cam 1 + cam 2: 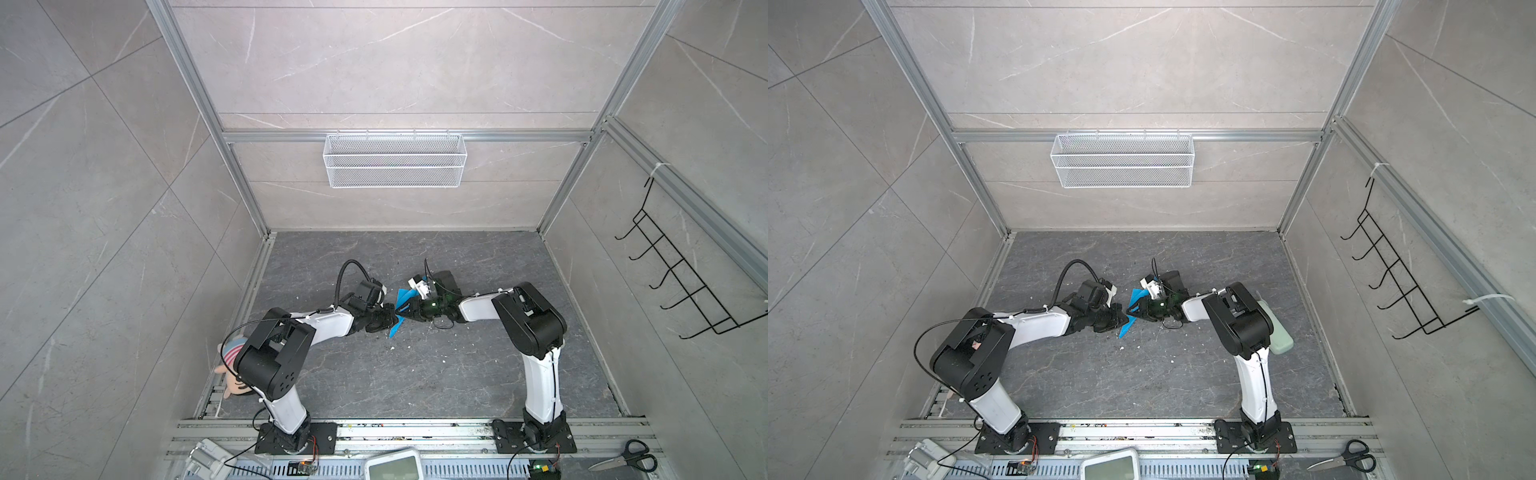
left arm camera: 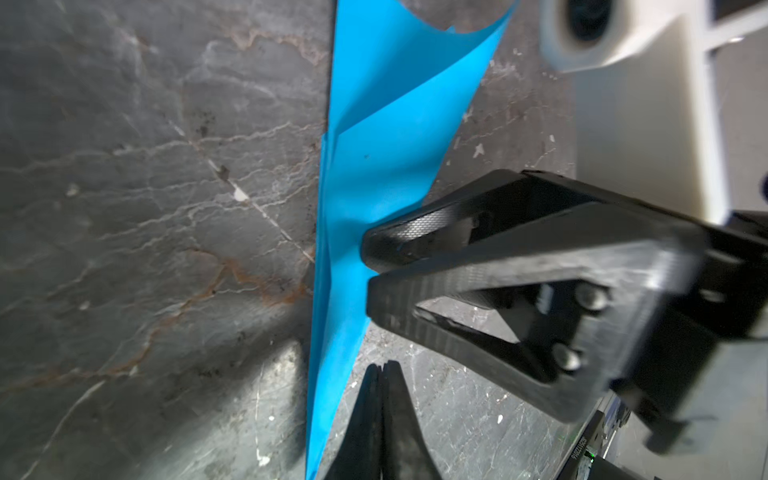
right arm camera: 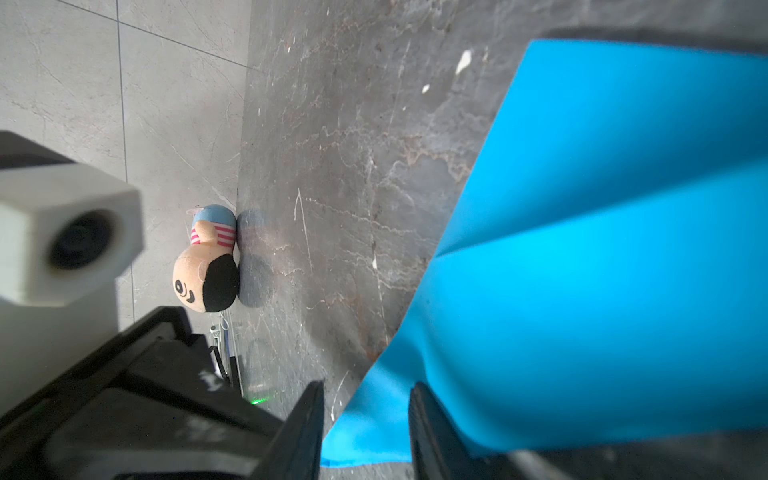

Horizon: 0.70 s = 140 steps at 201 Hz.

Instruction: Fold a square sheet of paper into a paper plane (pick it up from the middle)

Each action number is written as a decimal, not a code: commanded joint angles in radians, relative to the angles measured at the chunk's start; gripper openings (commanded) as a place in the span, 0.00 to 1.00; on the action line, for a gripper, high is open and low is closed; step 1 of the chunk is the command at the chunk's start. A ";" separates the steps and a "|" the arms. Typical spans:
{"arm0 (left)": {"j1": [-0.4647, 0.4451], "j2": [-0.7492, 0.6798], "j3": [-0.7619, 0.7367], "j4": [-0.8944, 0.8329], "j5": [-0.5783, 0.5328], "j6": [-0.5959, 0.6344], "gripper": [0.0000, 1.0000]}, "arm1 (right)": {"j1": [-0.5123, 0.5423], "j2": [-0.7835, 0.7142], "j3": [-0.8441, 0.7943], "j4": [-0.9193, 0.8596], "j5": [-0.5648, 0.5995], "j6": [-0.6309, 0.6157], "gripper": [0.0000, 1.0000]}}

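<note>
Paper plane [image 1: 404,296]: sky-blue and creased, standing on edge over the dark tabletop [image 1: 436,374], out in front of the middle of the white wire basket [image 1: 395,160].
Right gripper [image 2: 370,270]: fingers parted at the plane's long edge, on the side of the basket's right half.
Left gripper [image 2: 380,370]: fingers pressed together and holding nothing, just beside the plane's tapering end, toward the basket's left half.

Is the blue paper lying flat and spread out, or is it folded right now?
Folded. The blue paper shows a crease and overlapping layers narrowing to a point; the right tool is open at its edge.
</note>
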 commanded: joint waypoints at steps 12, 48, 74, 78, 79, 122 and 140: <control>0.005 0.027 0.029 -0.047 0.012 -0.019 0.03 | 0.000 0.052 -0.026 -0.070 0.073 0.009 0.38; 0.000 0.049 0.030 -0.073 0.007 -0.027 0.01 | 0.000 0.050 -0.025 -0.061 0.064 0.017 0.39; -0.005 0.063 0.045 -0.116 -0.011 -0.026 0.00 | 0.000 0.045 -0.028 -0.035 0.048 0.027 0.39; -0.006 0.064 0.046 -0.121 -0.013 -0.026 0.00 | 0.001 0.044 -0.027 -0.034 0.046 0.028 0.38; -0.006 0.065 0.047 -0.122 -0.013 -0.026 0.00 | 0.001 0.044 -0.027 -0.033 0.046 0.028 0.38; -0.007 0.071 0.061 -0.163 -0.030 -0.019 0.00 | -0.016 0.035 -0.019 -0.009 0.014 0.025 0.39; -0.009 0.078 0.062 -0.182 -0.036 -0.017 0.00 | -0.043 0.042 -0.005 -0.023 0.011 0.009 0.39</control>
